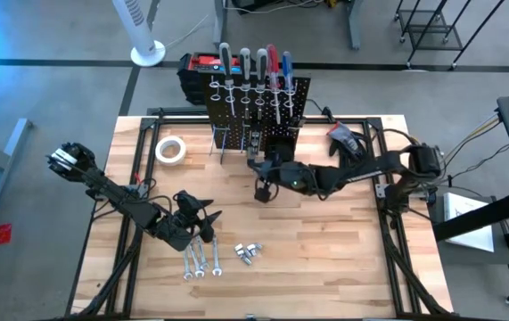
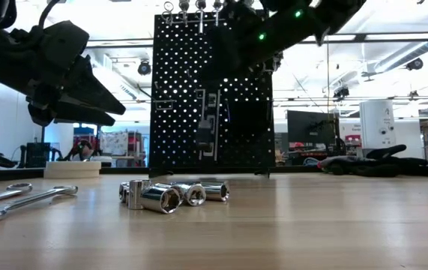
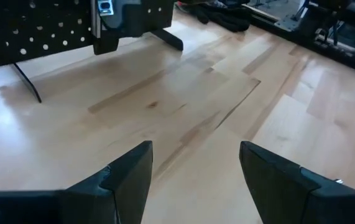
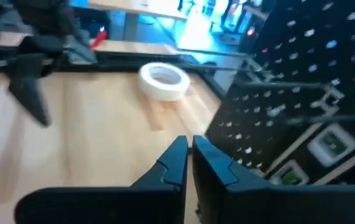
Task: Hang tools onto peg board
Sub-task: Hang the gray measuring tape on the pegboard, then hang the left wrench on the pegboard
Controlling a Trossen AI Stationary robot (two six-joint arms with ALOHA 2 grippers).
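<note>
Left arm: enters from the table's left edge, reaching toward the centre front, wrist low over the table.
Left gripper (image 1: 202, 217): above the table surface, fingers (image 3: 127, 180) spread apart with a clear gap, nothing between them.
Right arm: enters from the table's right edge, stretched leftward across the middle, elbow raised.
Right gripper (image 1: 261, 189): pointing nearly level near table centre, fingers (image 4: 176, 163) pressed together, nothing visible between them.
</note>
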